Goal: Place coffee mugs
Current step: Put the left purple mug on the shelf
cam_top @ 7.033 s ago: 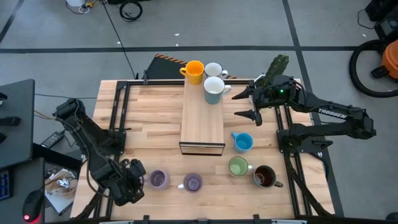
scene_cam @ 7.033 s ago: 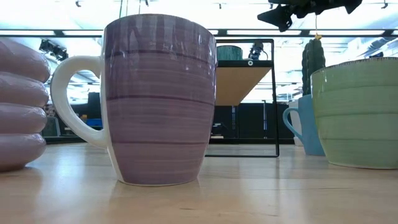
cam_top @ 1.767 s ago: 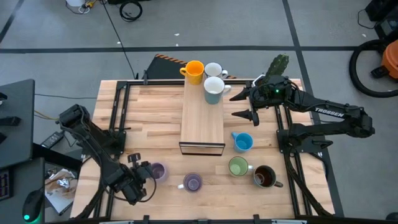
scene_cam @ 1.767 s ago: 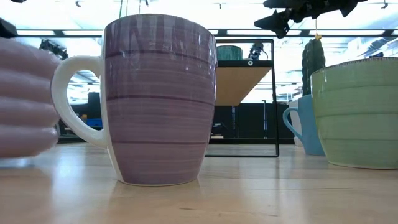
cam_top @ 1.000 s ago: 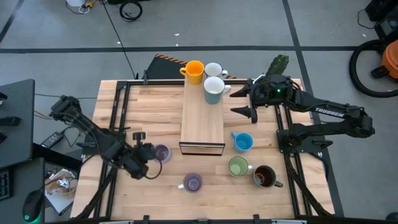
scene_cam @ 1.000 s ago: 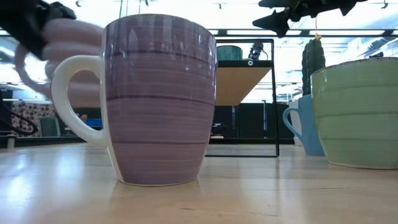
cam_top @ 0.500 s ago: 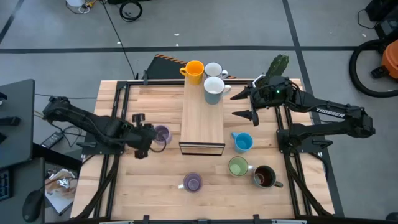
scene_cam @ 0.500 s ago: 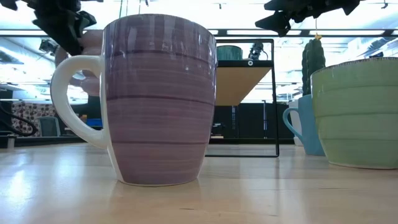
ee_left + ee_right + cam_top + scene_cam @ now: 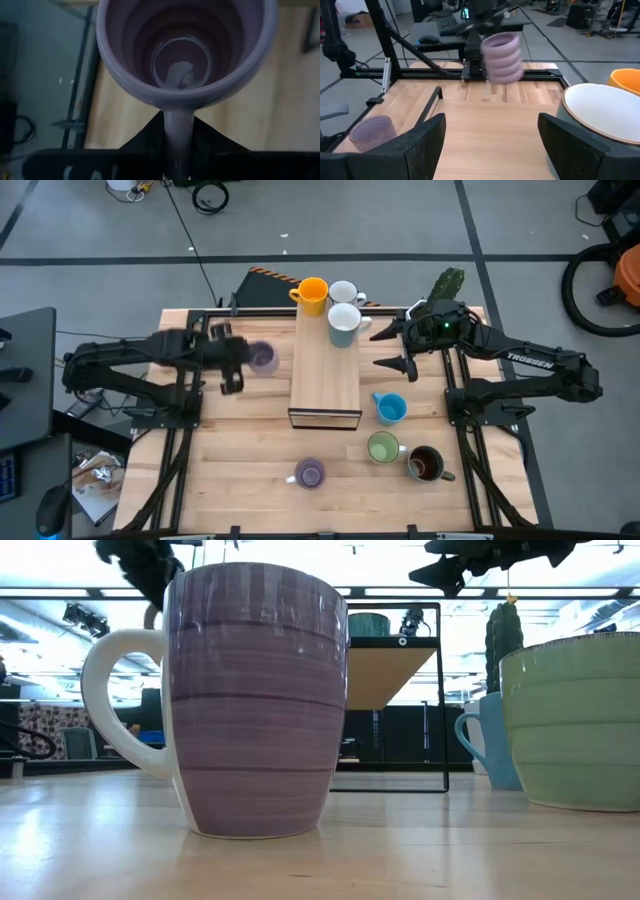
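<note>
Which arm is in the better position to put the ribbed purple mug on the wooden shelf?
The left. Its gripper already grips the purple mug by the handle, in the air beside the shelf. The right gripper hovers open and empty on the other side.

The wooden riser (image 9: 325, 375) stands mid-table, bearing three mugs at its far end: one mug (image 9: 312, 295) at the far left corner, a second mug (image 9: 344, 291) beside it on the right, and a third mug (image 9: 344, 324) just in front of those. The left gripper (image 9: 232, 358) holds a ribbed mug (image 9: 262, 358) by its handle in the air, left of the riser, while the right gripper (image 9: 398, 345) hangs to the riser's right, in front of the cactus (image 9: 445, 285). On the table (image 9: 240, 445), a mug (image 9: 390, 408) stands right of the riser's near end, two more mugs (image 9: 383, 448) (image 9: 426, 464) stand nearer the front edge, and a lone mug (image 9: 309, 473) sits left of those.
</note>
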Robot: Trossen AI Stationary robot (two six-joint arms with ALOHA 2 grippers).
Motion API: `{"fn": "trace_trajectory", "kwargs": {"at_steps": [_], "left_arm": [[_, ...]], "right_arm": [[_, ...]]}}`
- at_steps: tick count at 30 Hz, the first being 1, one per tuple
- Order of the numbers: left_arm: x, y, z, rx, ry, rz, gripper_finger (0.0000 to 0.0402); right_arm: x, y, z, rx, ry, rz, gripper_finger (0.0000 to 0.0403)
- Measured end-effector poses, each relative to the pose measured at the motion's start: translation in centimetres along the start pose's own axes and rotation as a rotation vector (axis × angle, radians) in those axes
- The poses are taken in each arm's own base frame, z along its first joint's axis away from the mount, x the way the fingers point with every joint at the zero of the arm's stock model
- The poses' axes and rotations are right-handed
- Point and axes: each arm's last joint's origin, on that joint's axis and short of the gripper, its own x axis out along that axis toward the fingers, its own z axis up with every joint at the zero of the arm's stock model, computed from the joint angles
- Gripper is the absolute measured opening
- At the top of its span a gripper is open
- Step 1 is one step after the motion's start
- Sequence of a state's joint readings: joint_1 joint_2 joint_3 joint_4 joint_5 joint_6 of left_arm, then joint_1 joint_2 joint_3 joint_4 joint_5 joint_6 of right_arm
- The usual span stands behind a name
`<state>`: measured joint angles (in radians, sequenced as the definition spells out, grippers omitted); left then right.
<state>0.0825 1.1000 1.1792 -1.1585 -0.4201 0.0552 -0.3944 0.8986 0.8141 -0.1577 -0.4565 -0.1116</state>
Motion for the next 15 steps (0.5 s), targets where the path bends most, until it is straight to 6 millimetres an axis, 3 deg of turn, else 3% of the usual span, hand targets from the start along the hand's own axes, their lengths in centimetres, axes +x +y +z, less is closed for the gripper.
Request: {"fn": "trace_trajectory", "kwargs": {"at_steps": [6,15], "left_arm": [[-0.2,3.5,0.8,0.002,-0.061,0.008,0.0054],[2.2,6.7,2.7,0.051,-0.149,-0.038,0.0053]], "right_arm": [[0.1,0.3,0.0,0.008,-0.001,0.017,0.0323],[0.2,0.4,0.1,0.056,-0.01,0.021,0.0323]]}}
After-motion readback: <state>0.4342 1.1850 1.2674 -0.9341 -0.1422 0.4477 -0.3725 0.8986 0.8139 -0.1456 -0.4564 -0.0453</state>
